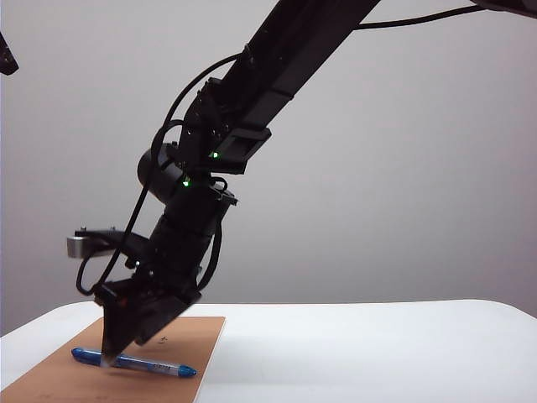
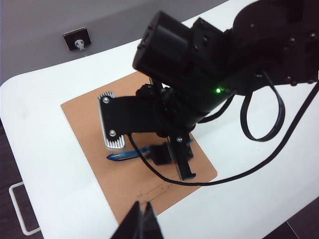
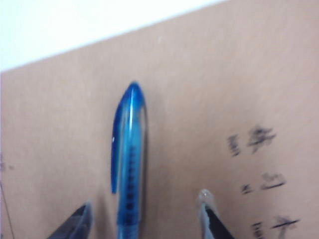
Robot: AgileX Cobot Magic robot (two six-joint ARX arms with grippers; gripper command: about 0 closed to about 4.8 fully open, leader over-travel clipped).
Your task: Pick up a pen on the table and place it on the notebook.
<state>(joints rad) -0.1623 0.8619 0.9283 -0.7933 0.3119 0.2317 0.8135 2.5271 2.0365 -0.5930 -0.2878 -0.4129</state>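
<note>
pen (image 1: 134, 362) flat on notebook (image 1: 193, 336), lengthwise between right pincer (image 3: 144, 219) fingertips — parted; left pincer (image 2: 141, 221) closed.

Even soft light, close view perhaps blurred

Blue translucent pen (image 1: 134, 362) lies flat on the tan notebook (image 1: 197, 340), seemingly released.

Pen (image 1: 134, 362) on notebook (image 1: 205, 336), on table (image 1: 377, 353)
</note>
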